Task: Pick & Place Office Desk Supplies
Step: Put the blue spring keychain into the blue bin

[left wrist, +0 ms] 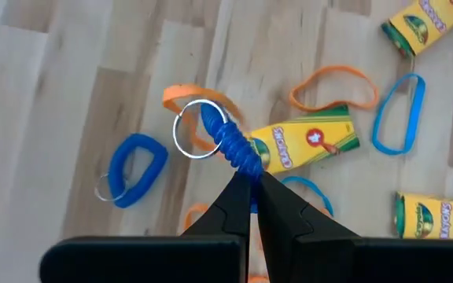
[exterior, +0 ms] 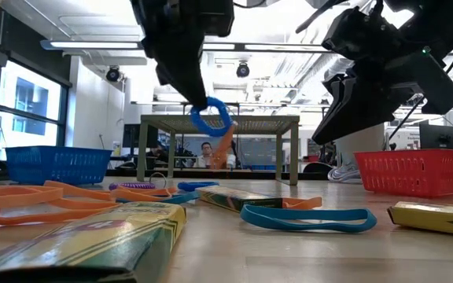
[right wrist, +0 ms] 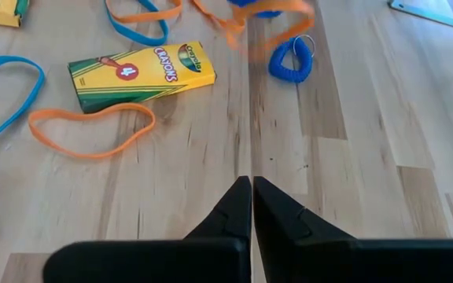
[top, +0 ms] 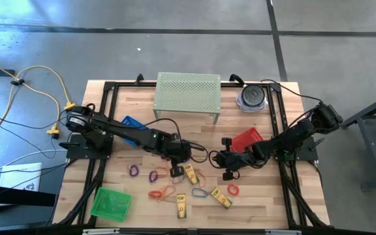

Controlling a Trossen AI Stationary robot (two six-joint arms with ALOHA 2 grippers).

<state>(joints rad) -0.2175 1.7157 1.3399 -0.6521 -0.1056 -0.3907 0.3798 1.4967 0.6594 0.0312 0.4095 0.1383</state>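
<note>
Item: blue coiled loop (left wrist: 230,145) with metal ring (left wrist: 191,132), grasped in the clenched jaws of the left gripper (left wrist: 250,185). In the low view we see it hang clear above the desk (exterior: 415,255); the left wrist view alone shows the ring. Right gripper (right wrist: 252,189): jaws clenched, empty, above bare wood near a crayon box (right wrist: 141,72).

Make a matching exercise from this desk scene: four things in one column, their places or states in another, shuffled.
1. blue coiled loop
2. right gripper
3. green basket
4. red basket

A. shut, empty
B. beside the right arm
C. table's near left corner
D. held by the left gripper

Pairs: 1-D, 2-A, 3-C, 4-B
</note>
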